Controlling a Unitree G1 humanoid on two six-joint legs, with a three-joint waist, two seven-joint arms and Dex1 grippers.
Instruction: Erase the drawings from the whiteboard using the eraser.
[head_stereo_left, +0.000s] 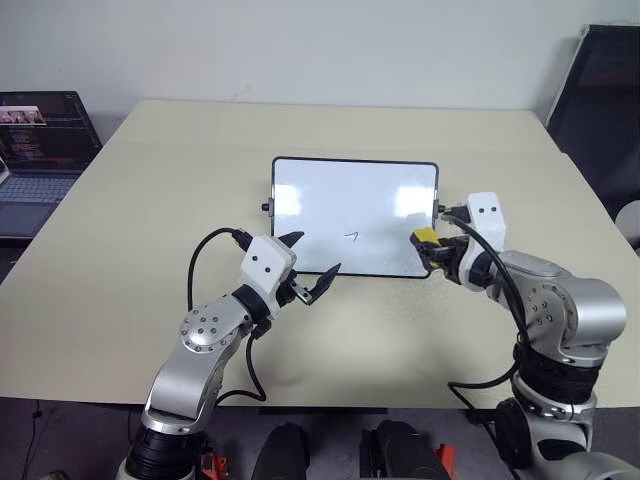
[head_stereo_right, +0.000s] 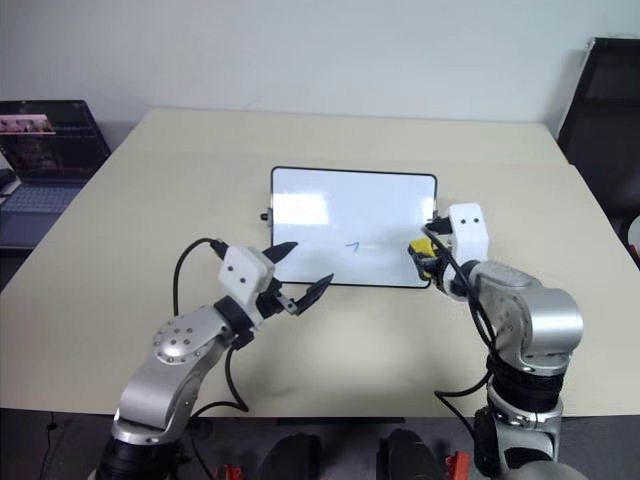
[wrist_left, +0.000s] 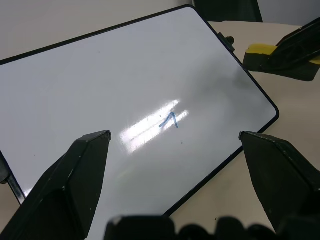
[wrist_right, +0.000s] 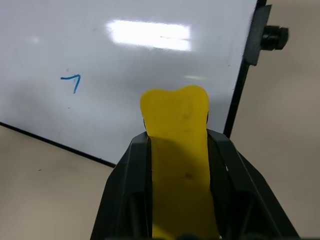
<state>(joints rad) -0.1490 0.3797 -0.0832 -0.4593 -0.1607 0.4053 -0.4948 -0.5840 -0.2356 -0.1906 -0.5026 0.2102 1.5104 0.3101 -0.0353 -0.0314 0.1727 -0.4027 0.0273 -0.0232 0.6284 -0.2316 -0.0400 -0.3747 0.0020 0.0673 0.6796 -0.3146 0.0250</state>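
Observation:
The whiteboard (head_stereo_left: 340, 195) stands in the middle of the beige table. One small blue "7"-like drawing (head_stereo_left: 351, 237) shows near its lower edge, also clear in the wrist views (wrist_left: 170, 120) (wrist_right: 72, 80). My right gripper (head_stereo_left: 432, 250) is shut on the yellow eraser (wrist_right: 175, 110), whose tip hangs over the board's lower right corner, to the right of the mark. My left gripper (head_stereo_left: 315, 253) stands open at the board's lower left corner, its fingers (wrist_left: 90, 155) spread to the left of the mark, with nothing between them.
An open laptop (head_stereo_left: 40, 150) sits off the table's far left side. A dark chair (head_stereo_left: 600, 90) stands at the far right. The beige table (head_stereo_left: 150, 200) spreads wide around the board on all sides.

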